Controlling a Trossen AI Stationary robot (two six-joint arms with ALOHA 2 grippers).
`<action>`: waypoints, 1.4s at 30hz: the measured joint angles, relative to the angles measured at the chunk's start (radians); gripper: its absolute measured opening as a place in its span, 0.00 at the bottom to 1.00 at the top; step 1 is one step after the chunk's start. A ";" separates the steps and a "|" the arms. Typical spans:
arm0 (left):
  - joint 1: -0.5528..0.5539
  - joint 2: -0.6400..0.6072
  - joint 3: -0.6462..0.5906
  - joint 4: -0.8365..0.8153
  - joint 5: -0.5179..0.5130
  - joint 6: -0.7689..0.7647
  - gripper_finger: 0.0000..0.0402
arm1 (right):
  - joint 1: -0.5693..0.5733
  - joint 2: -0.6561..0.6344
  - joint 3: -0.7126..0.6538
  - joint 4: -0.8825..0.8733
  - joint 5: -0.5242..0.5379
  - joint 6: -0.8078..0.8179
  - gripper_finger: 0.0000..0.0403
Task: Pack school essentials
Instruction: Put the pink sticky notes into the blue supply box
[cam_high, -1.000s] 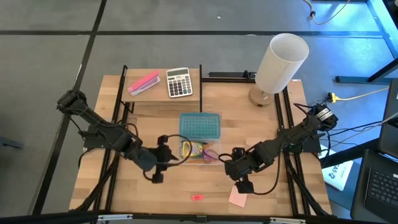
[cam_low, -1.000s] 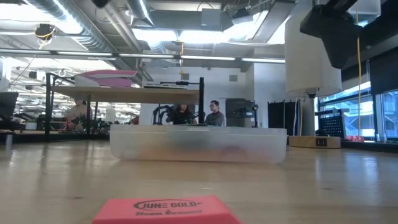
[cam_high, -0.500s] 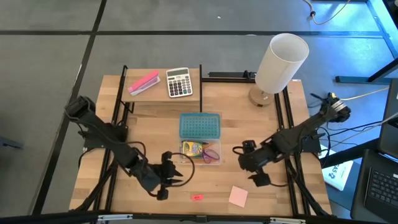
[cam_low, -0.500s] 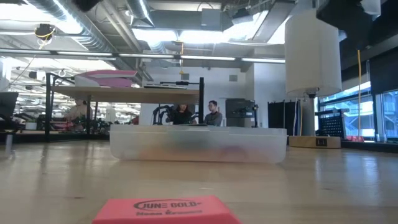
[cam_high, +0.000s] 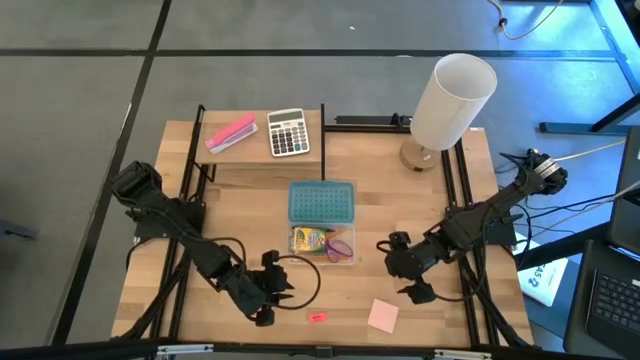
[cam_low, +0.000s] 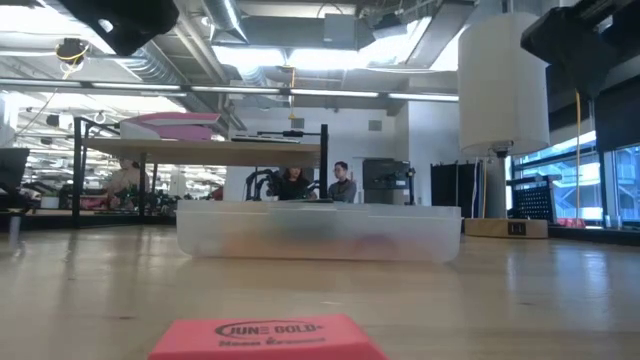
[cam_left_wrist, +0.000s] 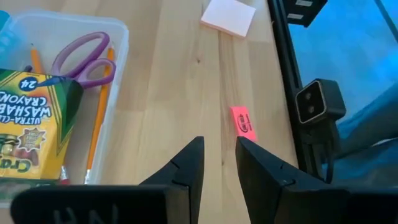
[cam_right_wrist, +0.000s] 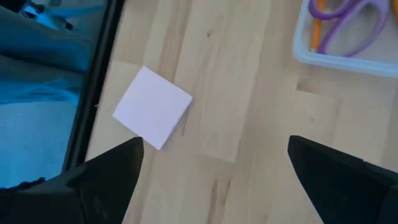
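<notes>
Both arms pulled back; clear bin (cam_high: 322, 245) w/ scissors (cam_left_wrist: 81, 56), crayon box (cam_left_wrist: 31, 124). End effectors empty, apart.

Floor: grey (cam_high: 80, 120), crossed by dark seam lines, seen from above around the wooden table (cam_high: 250, 200).
Ceiling: exposed silver ducts (cam_low: 150, 55) and pipes, with bright strip lights (cam_low: 300, 60) between them.
Windows: tall panes (cam_low: 590, 185) at the right of the room, tinted blue.
Furniture: a black-framed raised shelf (cam_low: 200, 150) at the table's back; a tall white lamp shade (cam_high: 455, 100) on a round wooden base at the far right corner.
Far room: two people (cam_low: 320, 185) sit at what may be desks, blurred by distance.
Cables: a yellow cable (cam_high: 570, 155) on the floor to the right.
</notes>
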 joint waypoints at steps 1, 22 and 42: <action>0.000 0.001 0.000 -0.001 0.000 0.000 0.21 | 0.001 0.000 -0.003 0.013 -0.002 0.003 0.99; 0.000 0.001 0.000 -0.010 -0.001 0.001 0.21 | 0.020 0.006 -0.004 0.061 -0.021 0.268 0.99; 0.000 0.001 0.000 0.004 0.000 0.159 0.21 | 0.019 0.006 -0.004 0.062 -0.019 0.281 0.99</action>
